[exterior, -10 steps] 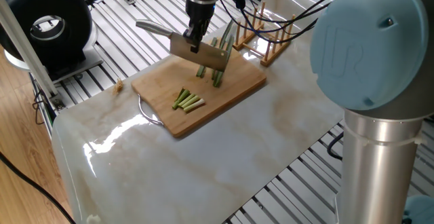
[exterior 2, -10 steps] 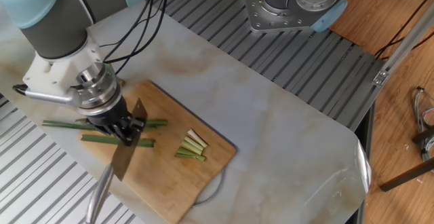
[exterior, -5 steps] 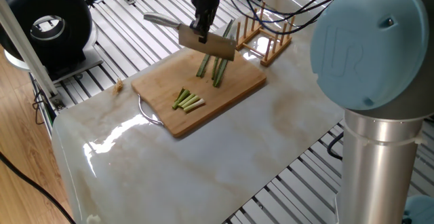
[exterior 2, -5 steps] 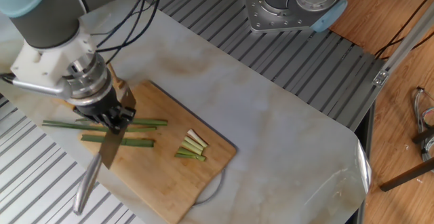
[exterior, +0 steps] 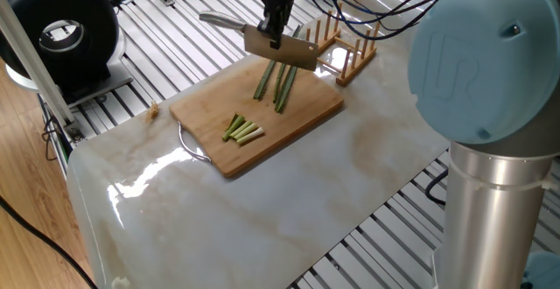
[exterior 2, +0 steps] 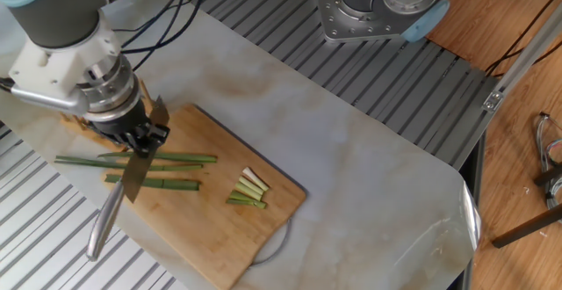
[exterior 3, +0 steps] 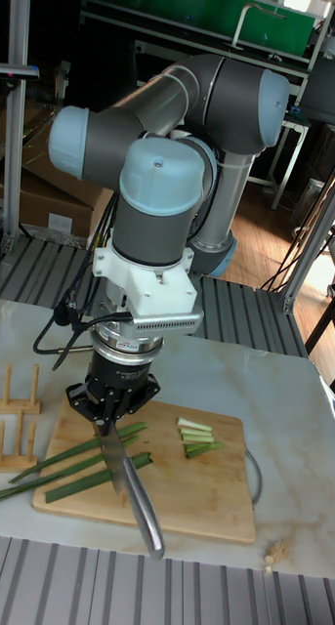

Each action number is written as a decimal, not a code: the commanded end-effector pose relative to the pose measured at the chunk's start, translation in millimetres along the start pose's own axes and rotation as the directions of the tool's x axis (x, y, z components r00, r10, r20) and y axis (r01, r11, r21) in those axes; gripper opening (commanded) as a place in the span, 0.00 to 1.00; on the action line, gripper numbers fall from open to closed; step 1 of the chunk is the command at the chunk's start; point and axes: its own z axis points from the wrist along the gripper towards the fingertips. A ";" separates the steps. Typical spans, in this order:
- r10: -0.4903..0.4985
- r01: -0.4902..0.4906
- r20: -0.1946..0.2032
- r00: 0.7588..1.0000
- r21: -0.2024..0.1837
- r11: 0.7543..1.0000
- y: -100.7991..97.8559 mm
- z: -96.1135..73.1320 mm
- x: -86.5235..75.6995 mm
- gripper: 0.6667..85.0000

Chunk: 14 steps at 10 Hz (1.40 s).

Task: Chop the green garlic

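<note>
the step in hand, as i judge it, is lifting the knife up and away from the long green garlic stalks (exterior 2: 149,169), and cutting them well calls for bringing the knife (exterior 2: 132,174) down with its blade square across the stalks, not along them, and pressing straight to the bamboo cutting board (exterior 2: 224,237) so all 3 or so strands part cleanly; too steep a tilt could roll a stalk off the board's edge. the gripper (exterior 2: 133,137) is clenched on the knife's blade near its middle, with the steel handle (exterior 2: 103,227) sticking out past the board's near side in the other fixed view. measured from the cutting board: the long stalks lie across its end nearest the wooden peg rack (exterior: 346,48), their dark leaf tips running off the board's edge toward that rack, while a small heap of short cut pieces (exterior: 242,130) sits near the board's middle, toward the end with the wire loop. the claw hangs over the long stalks, directly above them in the tall fixed view, with the blade raised and apparently clear of them, though whether its tip touches a stalk i cannot tell. the cut pieces lie well apart from the claw, further along the board.
</note>
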 end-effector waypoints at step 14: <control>-0.079 0.073 0.283 0.956 0.031 0.997 11.8 -6.8 -101.2 0.01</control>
